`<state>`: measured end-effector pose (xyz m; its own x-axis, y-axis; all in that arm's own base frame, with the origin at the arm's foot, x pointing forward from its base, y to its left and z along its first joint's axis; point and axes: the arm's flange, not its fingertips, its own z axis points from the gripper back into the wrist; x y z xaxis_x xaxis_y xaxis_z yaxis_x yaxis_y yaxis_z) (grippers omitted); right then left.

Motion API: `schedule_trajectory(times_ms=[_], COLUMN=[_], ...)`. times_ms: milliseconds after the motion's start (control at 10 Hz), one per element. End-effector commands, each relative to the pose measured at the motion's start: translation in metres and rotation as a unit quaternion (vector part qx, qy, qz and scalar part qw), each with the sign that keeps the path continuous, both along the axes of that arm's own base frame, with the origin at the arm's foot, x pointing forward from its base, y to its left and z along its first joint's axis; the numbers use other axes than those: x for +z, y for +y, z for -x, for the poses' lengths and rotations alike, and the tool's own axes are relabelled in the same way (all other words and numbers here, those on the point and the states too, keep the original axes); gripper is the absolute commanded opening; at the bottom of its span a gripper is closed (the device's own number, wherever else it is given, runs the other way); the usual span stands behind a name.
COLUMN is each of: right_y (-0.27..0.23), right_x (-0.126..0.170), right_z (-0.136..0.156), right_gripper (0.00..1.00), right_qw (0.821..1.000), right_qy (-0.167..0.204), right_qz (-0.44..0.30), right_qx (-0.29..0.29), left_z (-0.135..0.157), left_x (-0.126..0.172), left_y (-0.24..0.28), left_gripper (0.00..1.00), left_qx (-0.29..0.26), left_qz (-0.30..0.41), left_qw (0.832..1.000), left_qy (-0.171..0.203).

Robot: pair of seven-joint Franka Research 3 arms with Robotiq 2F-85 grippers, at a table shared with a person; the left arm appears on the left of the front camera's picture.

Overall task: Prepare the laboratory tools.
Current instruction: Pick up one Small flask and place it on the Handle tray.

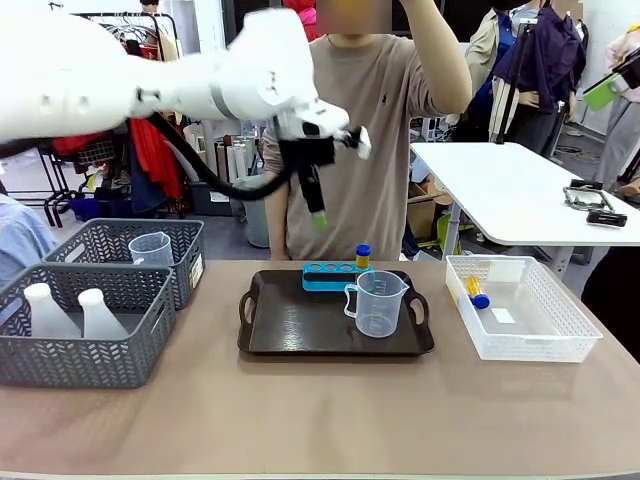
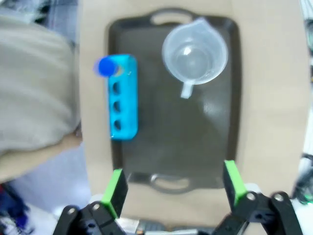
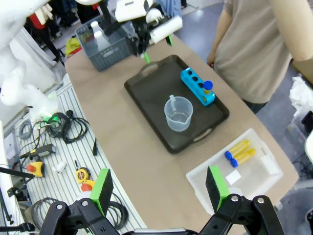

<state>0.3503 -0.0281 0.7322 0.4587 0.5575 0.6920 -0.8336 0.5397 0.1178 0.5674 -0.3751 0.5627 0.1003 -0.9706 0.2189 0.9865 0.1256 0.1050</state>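
Note:
A clear measuring jug (image 1: 378, 303) (image 2: 194, 56) (image 3: 178, 113) stands on the dark tray (image 1: 300, 325). Behind it lies a blue rack (image 1: 335, 275) (image 2: 122, 98) with one blue-capped orange tube (image 1: 363, 257) (image 3: 208, 86) in its end hole. Two more tubes (image 1: 477, 292) (image 3: 239, 152) lie in the white mesh basket (image 1: 540, 340). Two whitish flasks (image 1: 100, 313) stand in the front grey basket (image 1: 75, 360), and a second jug (image 1: 150, 248) sits in the rear one. My left gripper (image 1: 315, 200) (image 2: 174, 186) hangs open and empty high above the tray. My right gripper (image 3: 159, 188) is open, far above the table's right end.
A person in a beige top (image 1: 370, 150) stands right behind the tray with one arm raised. The rear grey basket (image 1: 190, 250) sits at the table's left, the mesh basket at its right. Bare tabletop (image 1: 330, 410) runs along the front.

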Motion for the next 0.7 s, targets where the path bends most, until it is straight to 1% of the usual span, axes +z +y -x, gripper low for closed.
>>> schedule_trajectory(times_ms=[0, 100, 200, 300, 400, 500, 600], right_y=[0.003, 0.003, 0.003, 0.003, 0.003, 0.003, 0.003], right_x=[0.003, 0.003, 0.003, 0.003, 0.003, 0.003, 0.003], right_z=[0.0, 0.0, 0.0, 0.0, 0.0, 0.0, 0.0], right_gripper=[1.0, 1.0, 1.0, 1.0, 1.0, 1.0, 1.0], right_qw=[1.0, 1.0, 1.0, 1.0, 1.0, 1.0, 1.0], right_qy=[0.001, 0.001, 0.001, 0.001, 0.001, 0.001, 0.001], right_qz=[-0.016, -0.016, -0.016, -0.016, -0.016, -0.016, -0.016], right_qx=[0.002, 0.002, 0.002, 0.002, 0.002, 0.002, 0.002], left_z=[0.004, 0.022, 0.018, 0.01, 0.01, 0.01, 0.031], left_x=[0.035, 0.071, 0.072, 0.072, 0.077, 0.077, 0.085], left_y=[0.054, 0.081, 0.101, 0.128, 0.158, 0.192, 0.208], left_gripper=[1.0, 1.0, 1.0, 1.0, 1.0, 1.0, 1.0], left_qx=[0.095, 0.151, 0.19, 0.243, 0.301, 0.369, 0.43], left_qz=[-0.045, -0.062, -0.063, -0.065, -0.068, -0.076, -0.093], left_qw=[0.993, 0.985, 0.977, 0.965, 0.949, 0.925, 0.897], left_qy=[-0.06, -0.063, -0.073, -0.069, -0.063, -0.052, -0.04])
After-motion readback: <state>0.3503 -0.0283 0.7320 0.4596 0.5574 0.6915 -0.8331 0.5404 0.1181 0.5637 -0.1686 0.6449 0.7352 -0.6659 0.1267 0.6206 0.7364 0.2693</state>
